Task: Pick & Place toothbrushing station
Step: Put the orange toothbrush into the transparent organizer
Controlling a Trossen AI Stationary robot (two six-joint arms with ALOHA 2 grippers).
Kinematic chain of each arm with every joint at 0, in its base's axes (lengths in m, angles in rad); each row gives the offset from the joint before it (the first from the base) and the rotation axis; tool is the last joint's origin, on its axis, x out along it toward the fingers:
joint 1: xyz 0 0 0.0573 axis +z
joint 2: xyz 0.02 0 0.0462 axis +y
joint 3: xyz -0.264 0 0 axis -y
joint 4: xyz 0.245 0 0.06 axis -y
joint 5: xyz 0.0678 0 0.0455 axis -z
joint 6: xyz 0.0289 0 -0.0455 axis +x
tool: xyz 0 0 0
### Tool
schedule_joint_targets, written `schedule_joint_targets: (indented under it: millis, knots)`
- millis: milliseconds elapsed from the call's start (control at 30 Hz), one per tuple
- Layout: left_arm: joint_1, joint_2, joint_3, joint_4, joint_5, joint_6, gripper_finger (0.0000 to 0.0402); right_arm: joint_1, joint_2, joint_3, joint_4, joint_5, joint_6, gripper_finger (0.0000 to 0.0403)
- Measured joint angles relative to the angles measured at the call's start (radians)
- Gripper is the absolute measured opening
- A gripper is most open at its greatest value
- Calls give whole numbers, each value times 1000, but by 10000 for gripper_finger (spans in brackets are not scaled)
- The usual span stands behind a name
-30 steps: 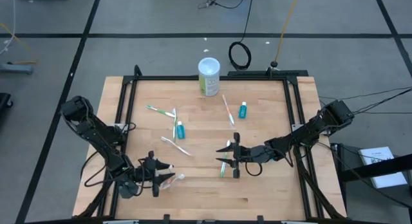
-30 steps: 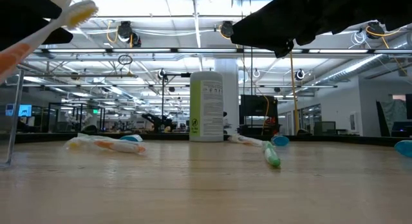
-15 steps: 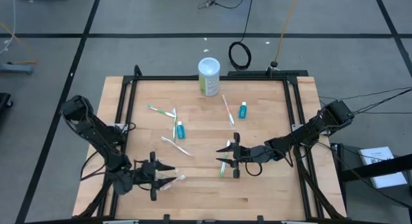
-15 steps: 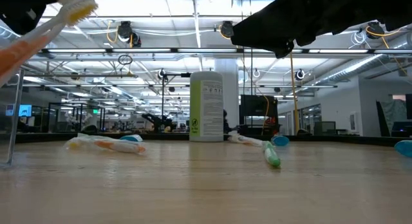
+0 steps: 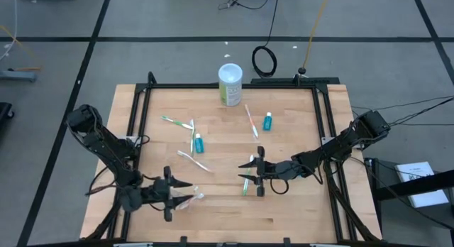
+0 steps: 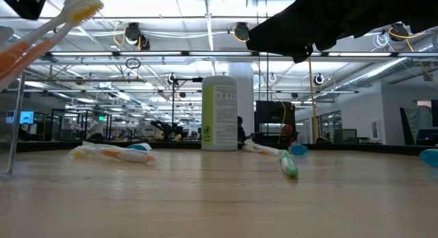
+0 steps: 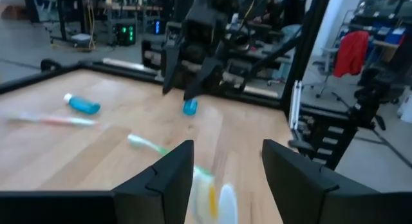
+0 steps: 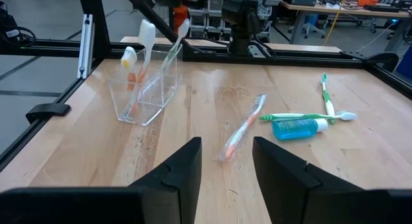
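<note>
At the left front corner of the pale wooden table we see the left gripper raised, its 2 dark fingers spread apart with nothing between them. Just beyond its tips stands the small clear plastic cup, which holds 3 upright toothbrushes, 2 orange-and-white toothbrushes and a green-and-white toothbrush; in the low view the orange handles and a bristled head rise at the far left edge. Moving right, we find a clear orange-tinted toothbrush lying flat and alone on the wood between the cup and the middle of the table. Farther back and left of centre lie a green-and-white toothbrush and another green-and-white toothbrush crossing near their heads, with a small teal tube with a white cap just beside them. At the back edge stands the tall white-and-green cylindrical canister, upright. Right of centre we see a thin orange-and-white toothbrush lying near the canister, and a second small teal tube just beside it. Nearer the front, the right gripper hovers above the table, its fingers parted and empty, and a green toothbrush lies on the wood beneath it. The right arm stretches back to the table's right edge.
</note>
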Motion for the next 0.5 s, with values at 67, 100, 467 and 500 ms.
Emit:
schedule_joint_targets:
  millis: [67,100,467,500]
  knots:
    - [0,0,0,56,1,53,189,0,0,0,0,0,0,130]
    - [0,0,0,89,1,78,189,0,0,0,0,0,0,130]
    - [11,0,0,339,-5,397,189,2,0,0,0,-162,67,130]
    - [16,0,0,342,0,403,189,2,0,0,-1,-160,67,130]
